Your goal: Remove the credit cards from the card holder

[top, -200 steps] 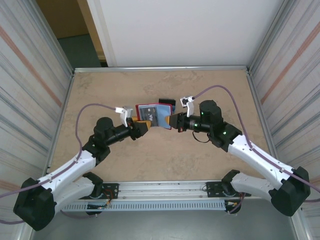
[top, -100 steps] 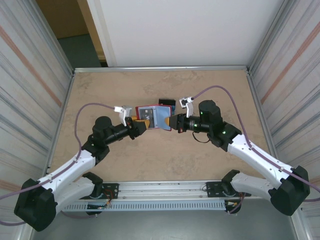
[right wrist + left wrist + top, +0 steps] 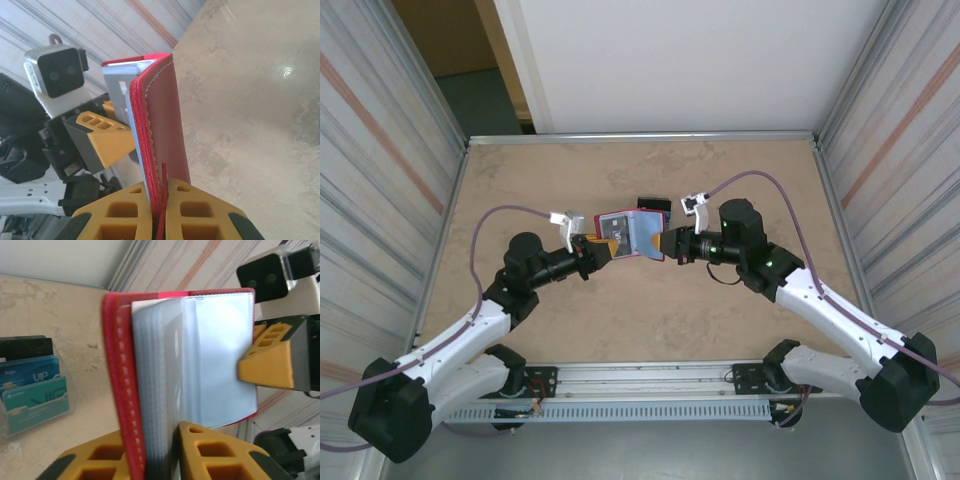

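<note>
The red card holder (image 3: 632,232) hangs open above the table between my two grippers. In the left wrist view its red cover (image 3: 120,380) and a thick stack of pale clear sleeves (image 3: 210,355) stand upright, and my left gripper (image 3: 160,460) is closed around the cover and most of the sleeves. My right gripper (image 3: 162,200) is shut on the other red cover (image 3: 167,115) at its edge. The credit cards (image 3: 32,390), black, blue and teal, lie together on the table to the left; from above the same credit cards (image 3: 653,205) lie just behind the holder.
The beige table (image 3: 720,320) is fenced by a metal rim and striped side walls (image 3: 380,200). The right gripper's yellow finger (image 3: 265,365) and its wrist camera (image 3: 270,270) sit close on the far side of the sleeves.
My left gripper has moved in a little and closed on the holder's left cover and sleeves. The holder has shifted slightly right. The right gripper has kept its hold.
</note>
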Motion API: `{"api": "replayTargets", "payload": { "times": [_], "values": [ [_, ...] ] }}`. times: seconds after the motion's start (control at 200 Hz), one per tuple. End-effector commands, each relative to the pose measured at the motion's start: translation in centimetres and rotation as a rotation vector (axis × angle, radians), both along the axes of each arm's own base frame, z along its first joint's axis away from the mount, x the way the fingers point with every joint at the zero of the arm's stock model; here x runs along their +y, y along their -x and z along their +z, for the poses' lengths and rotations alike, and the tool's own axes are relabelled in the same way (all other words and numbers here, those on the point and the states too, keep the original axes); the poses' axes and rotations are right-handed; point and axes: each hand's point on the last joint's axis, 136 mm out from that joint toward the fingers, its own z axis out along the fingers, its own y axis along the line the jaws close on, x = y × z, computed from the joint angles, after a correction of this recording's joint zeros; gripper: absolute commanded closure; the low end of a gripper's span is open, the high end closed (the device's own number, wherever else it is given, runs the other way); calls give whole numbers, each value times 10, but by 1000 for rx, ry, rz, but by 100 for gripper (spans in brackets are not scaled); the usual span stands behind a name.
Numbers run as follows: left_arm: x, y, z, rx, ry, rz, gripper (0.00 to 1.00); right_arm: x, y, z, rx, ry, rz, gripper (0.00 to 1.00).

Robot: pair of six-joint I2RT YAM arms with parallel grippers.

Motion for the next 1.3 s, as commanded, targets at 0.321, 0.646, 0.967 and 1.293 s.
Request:
{"api": "replayTargets", "payload": {
  "times": [0.321, 0.646, 0.967, 1.293],
  "values": [
    [2, 2, 1, 33, 63, -4, 89, 2, 4, 14, -46, -35, 39, 97],
    [-12, 7, 1, 53, 51, -106, 67, 3, 5, 15, -50, -36, 49, 100],
    [-17, 14, 9, -24, -31, -179, 40, -3, 3, 8, -42, -5, 37, 100],
    [-13, 9, 7, -10, -33, -215, 56, -6, 4, 13, -48, -23, 47, 100]
  ]
}}
